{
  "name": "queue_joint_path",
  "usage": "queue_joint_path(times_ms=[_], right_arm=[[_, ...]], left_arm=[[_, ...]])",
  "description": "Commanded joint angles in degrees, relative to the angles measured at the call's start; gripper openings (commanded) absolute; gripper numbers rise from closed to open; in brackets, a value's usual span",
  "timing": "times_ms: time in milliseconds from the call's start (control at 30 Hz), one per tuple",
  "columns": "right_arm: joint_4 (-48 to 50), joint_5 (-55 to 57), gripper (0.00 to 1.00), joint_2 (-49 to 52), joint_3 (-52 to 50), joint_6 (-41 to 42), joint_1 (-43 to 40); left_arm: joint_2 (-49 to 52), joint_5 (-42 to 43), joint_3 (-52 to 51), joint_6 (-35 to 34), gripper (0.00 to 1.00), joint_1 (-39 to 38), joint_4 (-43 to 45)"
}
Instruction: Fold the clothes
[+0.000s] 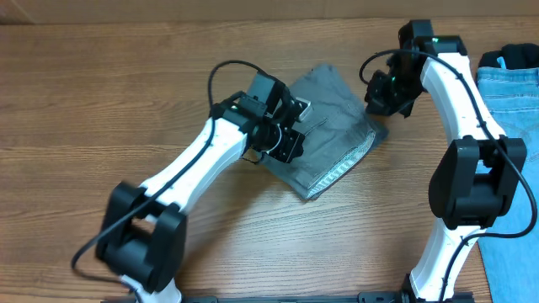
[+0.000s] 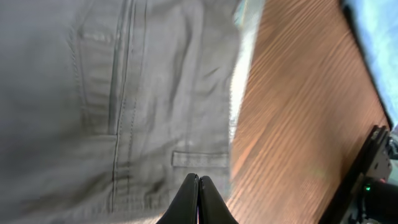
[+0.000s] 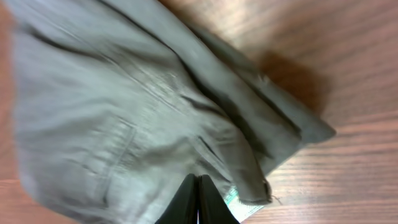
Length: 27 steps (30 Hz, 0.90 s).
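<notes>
The clothes I see up close are grey shorts (image 1: pixel 333 126), lying folded in the middle of the table with a pale lining strip along their lower right edge. My left gripper (image 1: pixel 292 139) hovers over their left side. In the left wrist view its tips (image 2: pixel 198 182) are shut with nothing between them, above the shorts (image 2: pixel 124 93) near a belt loop. My right gripper (image 1: pixel 381 108) is at the shorts' upper right corner. It is also shut and empty (image 3: pixel 199 182) over the rumpled grey cloth (image 3: pixel 124 112). Light blue jeans (image 1: pixel 514 93) lie at the table's right edge.
Bare wooden table (image 1: pixel 126 101) surrounds the shorts on the left, far side and front. The jeans (image 2: pixel 379 37) show as a blurred blue patch at the upper right of the left wrist view. The right arm's base (image 2: pixel 373 180) stands at that view's lower right.
</notes>
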Motion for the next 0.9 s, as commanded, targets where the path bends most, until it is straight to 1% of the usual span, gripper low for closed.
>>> queue_joint_path(times_ms=[0,67,200,300,367,500,600,667,767,867], right_arm=[[0.6,0.3,0.04,-0.9,-4.9,-1.0,0.1],[2.5,0.1,0.04,-0.9,-8.2,-1.0,0.0],[7.1,0.4,0.04,-0.9,-13.7,-1.0,-0.6],[11.3,1.0,0.04,-0.9,-17.3,-1.0,-2.6],[13.1,1.0,0.04,-0.9,-19.1,-0.5,-4.5],[12.9,1.4,0.04,-0.9,-19.8,-0.4,-8.4],[12.6,0.2,0.04,-0.9,-19.8,-0.4,-10.8],[12.1,-3.1,0.04,-1.6,-19.6,-1.8,-12.1],[11.9,-4.9,0.04,-4.0,-19.6,-2.1,-12.9],[12.2,-5.2,0.04,-7.7,-19.6,-2.1,-12.9]], left_arm=[[6.1,3.5,-0.3,-1.3,0.04,0.0,0.2],[8.1,3.7,-0.3,-2.2,0.04,0.0,-0.6],[10.6,3.6,-0.3,-1.8,0.04,0.0,-3.9],[11.0,3.2,-0.3,1.8,0.04,0.0,-6.4],[11.0,2.2,-0.3,3.0,0.04,0.0,-8.0],[11.0,0.4,-0.3,3.4,0.04,0.0,-10.2],[10.9,0.8,-0.3,7.3,0.04,0.1,-11.7],[9.9,2.0,0.0,10.0,0.04,0.4,-13.4],[7.1,3.9,1.2,11.3,0.04,1.0,-14.3],[2.5,3.7,3.2,12.3,0.04,1.3,-14.3]])
